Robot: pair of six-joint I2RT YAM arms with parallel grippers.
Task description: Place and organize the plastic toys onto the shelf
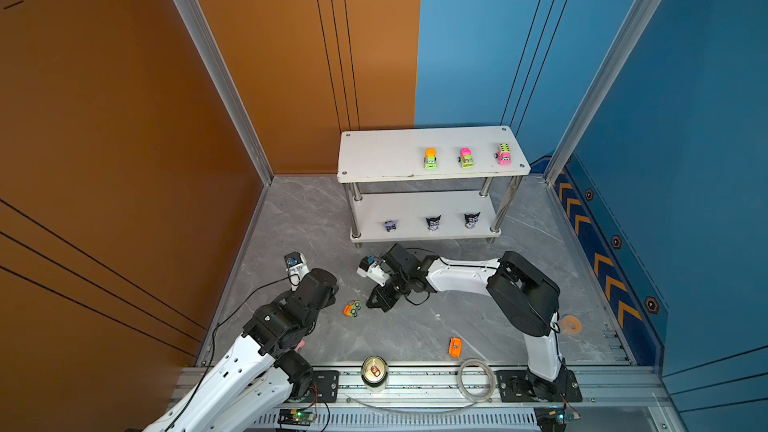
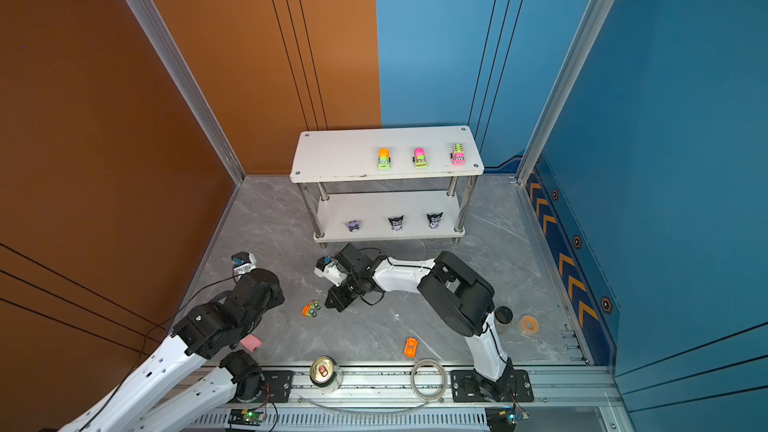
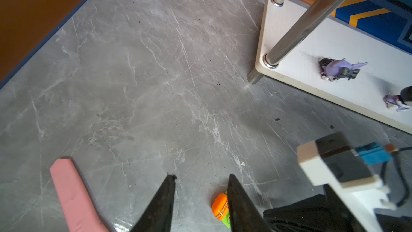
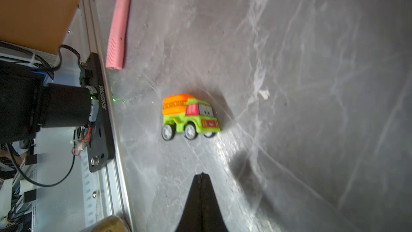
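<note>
Hazard: the green-and-orange toy car point(image 1: 352, 308) lies on its side on the surface point(image 1: 415, 326) and is likely to slide if one finger meets it first. In the left wrist view the car sits at the lower centre of the frame, inside the gap of the left hand point(image 3: 200, 176), just beside one finger and partly hidden by it, well clear of the other. The jaws stand moderately apart and hold nothing. An off-centre closure may push the car out rather than trap it. The right hand point(image 4: 201, 175) is fully closed and empty, its tip aimed at the car from near by without touching it. Both arms converge on the car, so contact between them is a second risk. The shelf point(image 1: 374, 155) stands at upper centre, well apart from the car.
</note>
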